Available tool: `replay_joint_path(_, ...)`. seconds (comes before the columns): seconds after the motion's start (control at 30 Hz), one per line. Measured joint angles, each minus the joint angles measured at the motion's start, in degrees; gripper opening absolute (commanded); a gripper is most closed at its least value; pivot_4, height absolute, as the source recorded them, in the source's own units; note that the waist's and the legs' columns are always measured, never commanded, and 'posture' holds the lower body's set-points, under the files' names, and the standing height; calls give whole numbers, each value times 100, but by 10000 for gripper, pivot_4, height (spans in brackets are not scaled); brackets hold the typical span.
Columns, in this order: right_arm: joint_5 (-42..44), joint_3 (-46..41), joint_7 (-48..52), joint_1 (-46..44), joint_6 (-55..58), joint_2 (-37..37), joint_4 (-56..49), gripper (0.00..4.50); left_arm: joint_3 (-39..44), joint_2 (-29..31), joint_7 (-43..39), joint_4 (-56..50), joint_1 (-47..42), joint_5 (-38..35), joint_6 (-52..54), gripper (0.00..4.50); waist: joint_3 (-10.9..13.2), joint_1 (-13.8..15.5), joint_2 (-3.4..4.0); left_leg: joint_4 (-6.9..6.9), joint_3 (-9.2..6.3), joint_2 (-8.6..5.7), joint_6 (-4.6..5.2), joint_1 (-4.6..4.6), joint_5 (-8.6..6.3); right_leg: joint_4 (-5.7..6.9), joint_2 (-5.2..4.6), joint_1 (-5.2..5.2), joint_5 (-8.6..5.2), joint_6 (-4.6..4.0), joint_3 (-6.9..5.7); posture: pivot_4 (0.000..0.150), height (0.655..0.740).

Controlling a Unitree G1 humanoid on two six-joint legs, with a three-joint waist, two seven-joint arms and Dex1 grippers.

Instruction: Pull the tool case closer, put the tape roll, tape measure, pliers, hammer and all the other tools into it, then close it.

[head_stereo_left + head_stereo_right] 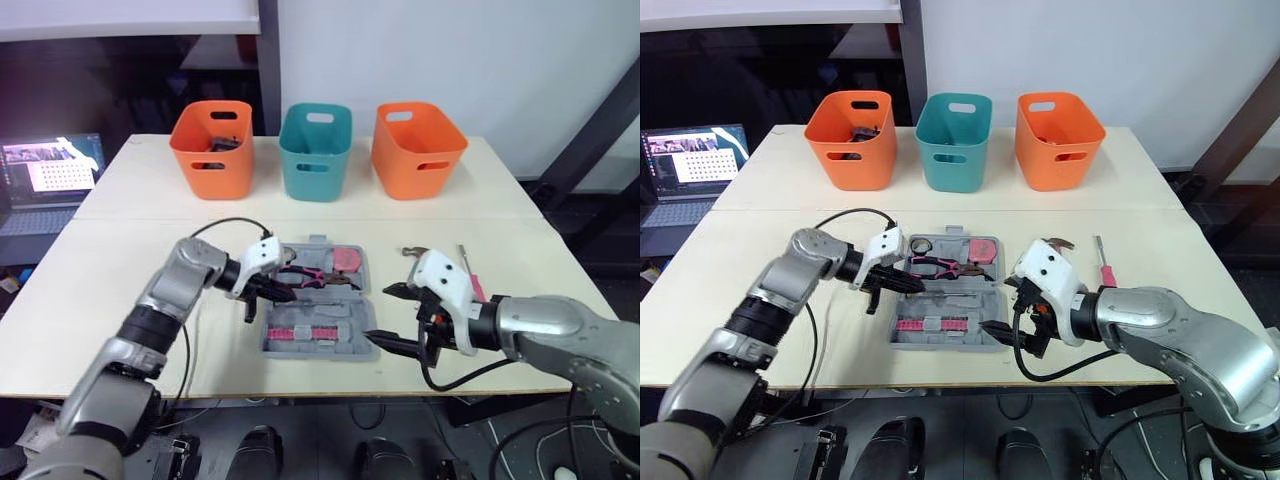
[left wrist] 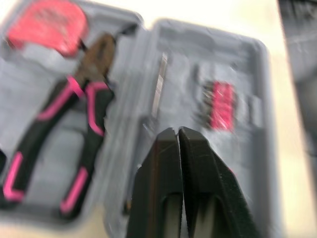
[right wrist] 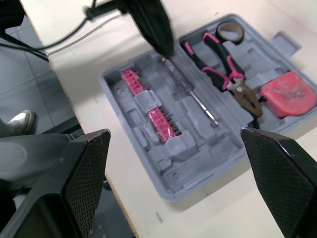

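The grey tool case (image 1: pixel 372 350) lies open near the table's front edge. Its far half holds pink-handled pliers (image 3: pixel 225 74), a red tape measure (image 3: pixel 287 94) and a black tape roll (image 3: pixel 229 31). In the near half lie a thin metal tool (image 3: pixel 195 99) and pink bit holders (image 3: pixel 161 121). My left gripper (image 1: pixel 283 292) is shut, its tip over the case's left part at the thin tool's end. My right gripper (image 1: pixel 392 318) stands open at the case's right edge, with nothing between its fingers. A hammer head (image 1: pixel 1058 243) and a pink-handled screwdriver (image 1: pixel 1102 265) lie on the table right of the case.
Two orange bins (image 1: pixel 212 150) (image 1: pixel 418 150) and a teal bin (image 1: pixel 316 155) stand in a row at the back of the table. A laptop (image 1: pixel 50 175) sits off the table at far left. A black cable (image 1: pixel 225 225) loops over the table by my left arm.
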Motion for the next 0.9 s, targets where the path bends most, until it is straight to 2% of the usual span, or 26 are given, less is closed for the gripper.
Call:
replay_joint_path(0.2, 23, 1, -64, -53, 47, -18, -5, 45000, 30, -379, 261, 924, -207, 47, -768, 188, 0, -7, 0, -1, 0, 0, 0, 2, 0, 4, 1, -2, 0, 1, 0, 1500, 7400)
replay_joint_path(0.47, 40, -30, -172, -7, 113, -47, -32, 45000, -299, -526, 413, 2177, -445, 616, -1738, 188, 0, -11, 0, -2, 1, 0, 0, 2, 0, 6, 1, -3, 1, 2, -1, 1500, 7400)
replay_joint_path(0.63, 48, -42, -209, 39, 118, -127, -76, 45000, -332, -555, 510, 2612, -570, 765, -2376, 188, -3, -8, 1, -1, 1, 0, 0, 9, 0, 6, 0, 4, 0, 0, -1, 1500, 7400)
replay_joint_path(0.8, -9, -49, -217, 135, 21, -230, -115, 45000, -161, -678, 474, 2884, -669, 684, -2291, 188, -5, 2, 3, 0, 0, 0, -1, 16, 0, 7, 0, 11, -1, -1, 0, 1500, 7400)
replay_joint_path(0.9, -278, -49, -215, 440, -334, -295, -204, 45000, 75, -676, 218, 2782, -633, 430, -1872, 188, -3, -8, 1, -2, 0, 0, 0, 11, 0, 7, 0, 4, 0, 0, 0, 1500, 7400)
